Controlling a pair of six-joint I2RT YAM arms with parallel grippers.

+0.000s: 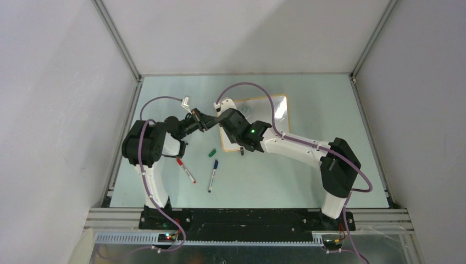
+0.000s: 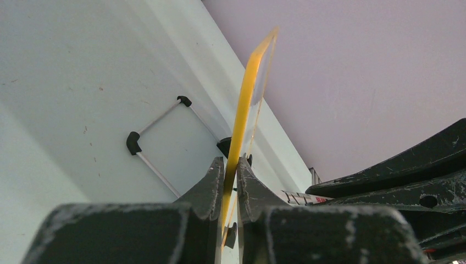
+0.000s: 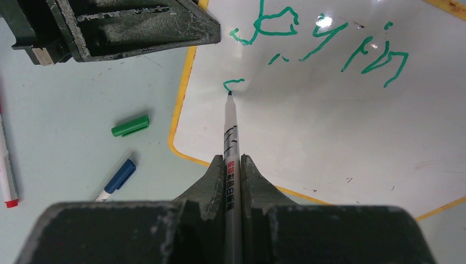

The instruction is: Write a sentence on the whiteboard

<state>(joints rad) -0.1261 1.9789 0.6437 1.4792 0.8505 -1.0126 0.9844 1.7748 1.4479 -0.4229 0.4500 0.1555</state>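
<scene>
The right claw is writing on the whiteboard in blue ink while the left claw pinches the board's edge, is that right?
Not blue: the writing is green, as the right wrist view shows. The rest holds: the right claw grips the pen on the whiteboard, and the left claw pinches its edge.

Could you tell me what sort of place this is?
Probably a robotics lab cell: plain wall panels in aluminium framing enclose the table, where a left arm and right arm work at a whiteboard.
</scene>
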